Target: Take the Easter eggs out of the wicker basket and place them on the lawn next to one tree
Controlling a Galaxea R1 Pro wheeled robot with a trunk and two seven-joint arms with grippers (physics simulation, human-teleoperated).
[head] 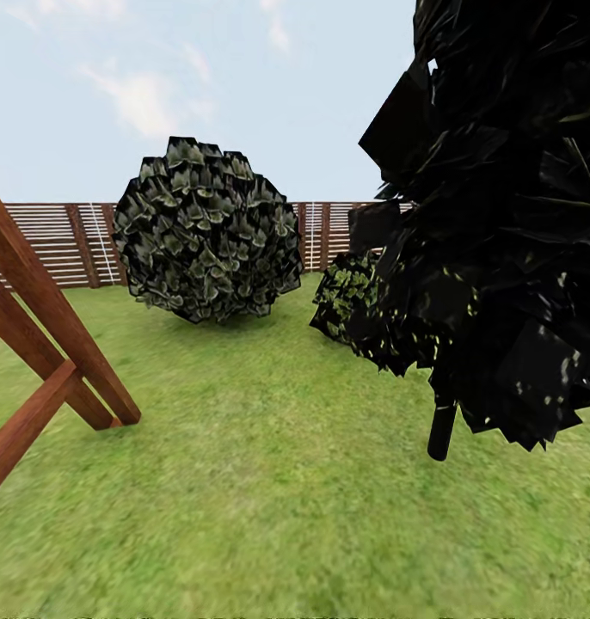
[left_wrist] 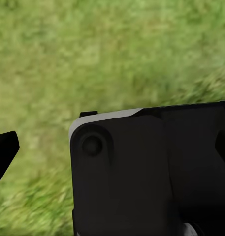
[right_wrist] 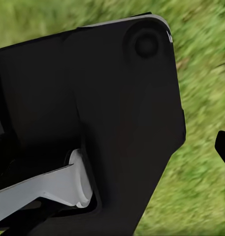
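The lawn (head: 269, 481) spreads out ahead in the head view. A tree (head: 501, 215) with a dense, dark, angular crown stands close at the right, its thin trunk (head: 442, 430) rising from the grass. The Easter eggs and the wicker basket are out of view. In the left wrist view one black fingertip (left_wrist: 5, 150) pokes in over blurred grass beside a large black robot part (left_wrist: 151, 172). The right wrist view has another black fingertip (right_wrist: 223, 147) at the frame's edge, beside a black robot part (right_wrist: 107, 108). Neither view lets me judge the jaws.
A big round shrub (head: 207, 230) sits mid-lawn ahead, with a smaller leafy bush (head: 347, 297) to its right. A slanted reddish wooden frame (head: 46, 344) stands at the left. A brown slatted fence (head: 54, 245) closes the far side of the garden.
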